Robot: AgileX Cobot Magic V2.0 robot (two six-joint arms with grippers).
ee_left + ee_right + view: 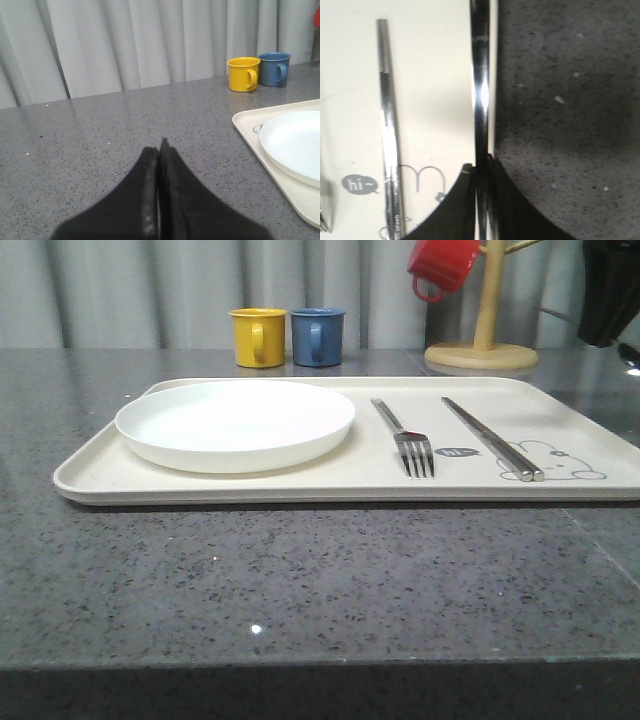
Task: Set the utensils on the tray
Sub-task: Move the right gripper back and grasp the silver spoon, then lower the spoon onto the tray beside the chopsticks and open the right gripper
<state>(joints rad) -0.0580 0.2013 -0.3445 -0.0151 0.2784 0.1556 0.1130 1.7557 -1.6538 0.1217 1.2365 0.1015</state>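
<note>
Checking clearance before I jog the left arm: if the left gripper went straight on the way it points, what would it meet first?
The left gripper, fingers shut, points over bare grey countertop; the way looks free until the curtain, though depth is unclear.

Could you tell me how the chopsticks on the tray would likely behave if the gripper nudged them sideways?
The chopsticks look thin, polished metal, so they would probably slide easily on the smooth tray. Lying as a loose pair, they might separate. The raised rim should likely stop them.

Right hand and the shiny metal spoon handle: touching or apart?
Touching. The right wrist view shows the right hand pinched shut on the spoon handle, no gap.
</note>
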